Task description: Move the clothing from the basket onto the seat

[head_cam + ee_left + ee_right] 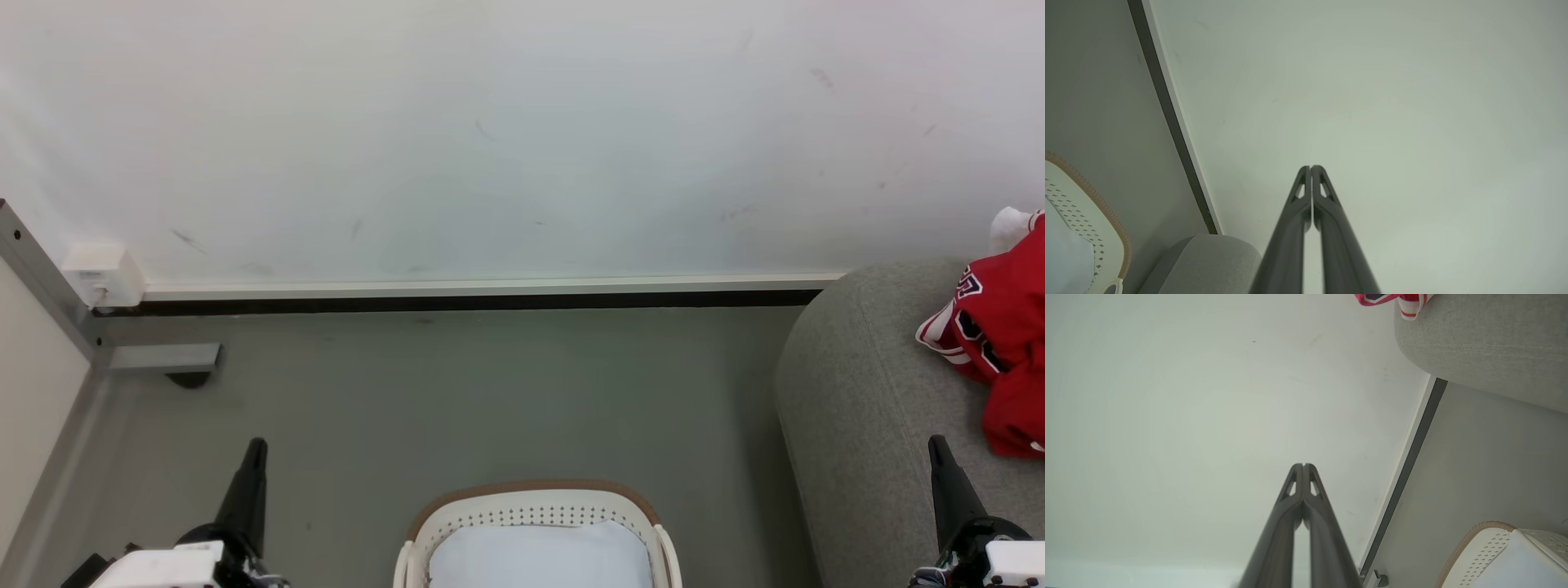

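Head view puts the clothing (1000, 351) heaped on the seat (857, 408) at the right edge; the basket (531, 500), bottom centre, shows pale lining. My left gripper (256, 447) and right gripper (937, 445) sit low with jaws pressed together, empty, parked I'd say since the job looks finished

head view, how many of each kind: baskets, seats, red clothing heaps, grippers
basket: 1
seat: 1
red clothing heap, lying on the seat: 1
left gripper and right gripper, fingers shut: 2
total: 5
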